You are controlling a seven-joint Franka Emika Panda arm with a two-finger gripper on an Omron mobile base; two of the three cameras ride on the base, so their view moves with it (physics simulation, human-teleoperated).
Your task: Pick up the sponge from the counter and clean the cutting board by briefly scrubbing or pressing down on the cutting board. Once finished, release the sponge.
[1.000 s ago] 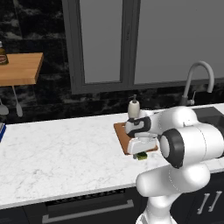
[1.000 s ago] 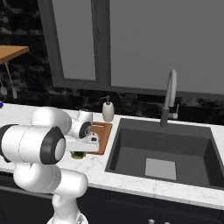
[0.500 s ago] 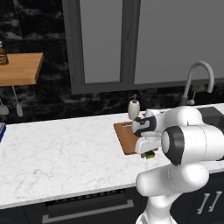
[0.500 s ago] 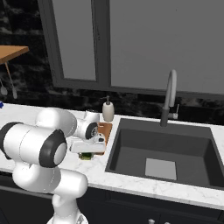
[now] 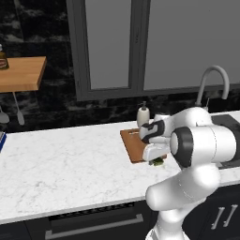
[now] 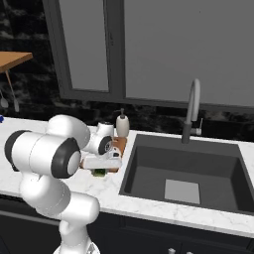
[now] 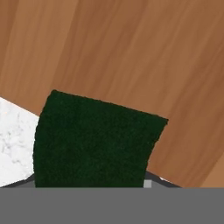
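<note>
The dark green sponge (image 7: 94,140) sits between my gripper's fingers, close to the camera in the hand view. It hangs just over the front edge of the reddish-brown cutting board (image 7: 131,52), with white counter (image 7: 13,135) showing beside it. In the left base view my gripper (image 5: 156,159) points down at the board's near edge (image 5: 133,143), a bit of green sponge (image 5: 157,162) peeking out under it. The right base view gives the same: gripper (image 6: 100,169), sponge (image 6: 99,172), board (image 6: 119,145). Whether the sponge touches the wood I cannot tell.
A soap dispenser (image 5: 143,115) stands just behind the board. The dark sink (image 6: 183,173) with its faucet (image 6: 191,111) lies right of the board. A wooden shelf (image 5: 21,72) hangs on the wall far left. Wide bare marble (image 5: 65,164) stretches left of the board.
The hand with the sponge has slid to the right along the board's front edge, and slightly farther back onto it. The board has shifted slightly back; the dispenser has stayed put.
</note>
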